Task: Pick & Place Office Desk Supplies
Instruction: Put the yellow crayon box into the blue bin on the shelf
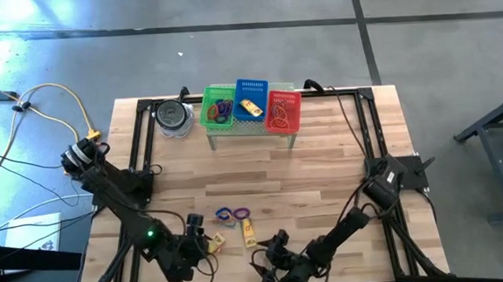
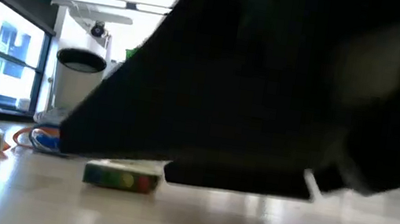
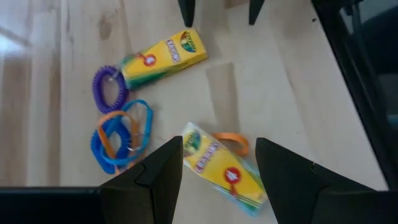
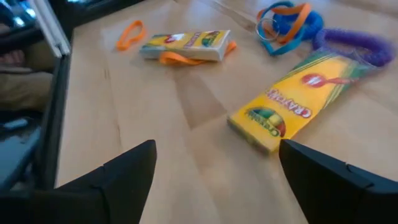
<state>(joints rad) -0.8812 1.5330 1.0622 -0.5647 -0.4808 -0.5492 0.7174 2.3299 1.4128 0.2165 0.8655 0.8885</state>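
Fingers of my left claw (image 3: 217, 171) stood spread and released, hovering above a yellow crayon box (image 3: 224, 171) that lay flat on the bench (image 1: 323, 167) near its front edge, an orange band (image 3: 233, 143) tucked partly under it. My right claw (image 4: 214, 171) hung just beside, also spread and gripping nothing, facing a second crayon box (image 4: 298, 102). Beyond that sat a purple coil (image 3: 107, 87) touching the second box, and a tangle of blue and orange loops (image 3: 121, 137) close by. To do this pick well, I judged I should lower squarely over the box's narrow sides, close only once both fingers were past its edges, and watch that the orange band did not drag along or foul the grip. At the far side of the bench stood three baskets in a row: a green basket (image 1: 218, 108) with purple and orange loops inside, a blue basket (image 1: 251, 99) with a yellow piece in it, and a red basket (image 1: 285, 109) holding thin orange bands. A round tin (image 1: 173, 117) sat just beside the green one.
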